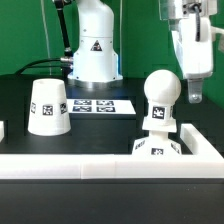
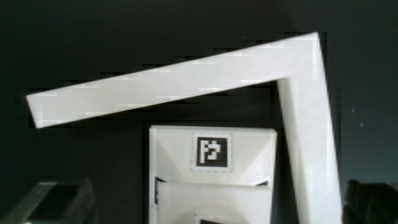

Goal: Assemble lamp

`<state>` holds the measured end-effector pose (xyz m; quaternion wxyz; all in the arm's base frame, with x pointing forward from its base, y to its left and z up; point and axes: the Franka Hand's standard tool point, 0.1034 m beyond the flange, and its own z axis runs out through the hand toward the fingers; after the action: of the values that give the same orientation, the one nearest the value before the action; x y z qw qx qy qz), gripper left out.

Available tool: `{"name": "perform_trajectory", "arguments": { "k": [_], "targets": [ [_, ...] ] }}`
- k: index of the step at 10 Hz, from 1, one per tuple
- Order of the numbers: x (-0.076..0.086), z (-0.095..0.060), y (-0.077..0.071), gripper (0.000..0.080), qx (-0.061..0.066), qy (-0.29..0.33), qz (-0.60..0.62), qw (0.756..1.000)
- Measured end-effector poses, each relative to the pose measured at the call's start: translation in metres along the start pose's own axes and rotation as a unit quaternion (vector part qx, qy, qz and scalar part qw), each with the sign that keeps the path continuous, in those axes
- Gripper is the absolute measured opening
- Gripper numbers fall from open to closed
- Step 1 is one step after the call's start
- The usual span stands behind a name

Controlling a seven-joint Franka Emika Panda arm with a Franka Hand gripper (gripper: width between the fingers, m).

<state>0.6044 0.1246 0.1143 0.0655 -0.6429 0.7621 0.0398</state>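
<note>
White bulb (image 1: 160, 100) already stands on the base (image 1: 158, 147); the shade (image 1: 48, 107) waits apart, unfitted — pincer (image 1: 193, 92) hangs beside the bulb, empty, wide open.

The white arm (image 1: 186, 40) is seen descending from the upper edge on the exterior view's right, wrist pointed downward. Its tool (image 1: 194, 96) is held raised, with nothing gripped; the fingers are wide apart.
</note>
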Motion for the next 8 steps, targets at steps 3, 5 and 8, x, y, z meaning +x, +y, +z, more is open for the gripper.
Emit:
{"name": "perform_trajectory", "arguments": {
  "k": [3,5,8],
  "targets": [
    [-0.016,-0.001,0.016,0.0698,-0.014,0.004,-0.13,0.991],
    [-0.019,0.001,0.03,0.0698,-0.018,0.005,-0.199,0.98],
    [-0.017,0.004,0.036,0.0698,-0.016,0.006,-0.199,0.98]
  ]
}}
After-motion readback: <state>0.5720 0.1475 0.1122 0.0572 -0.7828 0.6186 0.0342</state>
